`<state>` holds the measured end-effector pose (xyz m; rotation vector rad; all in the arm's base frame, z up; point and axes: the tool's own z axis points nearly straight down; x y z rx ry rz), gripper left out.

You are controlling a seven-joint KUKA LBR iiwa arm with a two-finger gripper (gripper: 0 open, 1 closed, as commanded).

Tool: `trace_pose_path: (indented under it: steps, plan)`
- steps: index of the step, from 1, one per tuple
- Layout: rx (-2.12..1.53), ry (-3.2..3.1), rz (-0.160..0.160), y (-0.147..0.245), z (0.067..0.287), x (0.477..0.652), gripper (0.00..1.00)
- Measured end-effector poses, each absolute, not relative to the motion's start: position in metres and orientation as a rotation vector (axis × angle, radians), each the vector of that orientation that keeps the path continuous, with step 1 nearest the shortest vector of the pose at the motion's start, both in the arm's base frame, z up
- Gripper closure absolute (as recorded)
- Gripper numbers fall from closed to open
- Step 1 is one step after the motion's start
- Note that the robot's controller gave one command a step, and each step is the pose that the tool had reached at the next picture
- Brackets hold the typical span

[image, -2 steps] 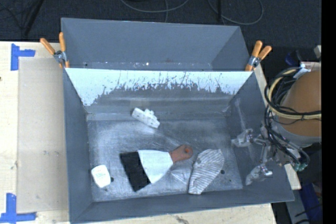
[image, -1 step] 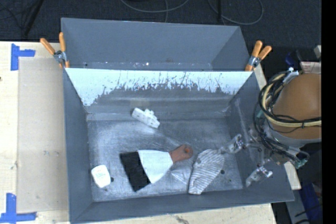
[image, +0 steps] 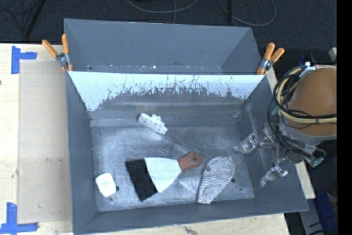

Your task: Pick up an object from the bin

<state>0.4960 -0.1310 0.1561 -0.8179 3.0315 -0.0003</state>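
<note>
My gripper (image: 259, 160) hangs over the bin's right sloping wall, open, with nothing between its fingers. One fingertip (image: 245, 145) points toward the floor of the bin, the other (image: 273, 174) sits nearer the right rim. Closest to it, just to the left, lies a crumpled grey-and-white patterned cloth (image: 214, 179) on the bin floor. Left of the cloth rests a scraper-like tool (image: 164, 172) with a white fan-shaped blade and a reddish-brown handle pointing toward the gripper.
A flat black piece (image: 139, 179) lies against the white blade's left side. A small white cap-like thing (image: 105, 184) sits in the front left corner. A small white plastic part (image: 152, 123) lies near the back wall. The arm enters from the right.
</note>
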Motion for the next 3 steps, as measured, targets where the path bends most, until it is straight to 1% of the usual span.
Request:
trace_pose_path:
  steps: [1, 2, 3]
  plan:
    - [-1.066, 2.949, -0.007, -0.114, 0.121, 0.491, 0.00]
    - [-1.405, 2.809, -0.009, -0.087, 0.077, 0.481, 1.00]
    - [-1.406, 2.809, -0.009, -0.087, 0.077, 0.481, 1.00]
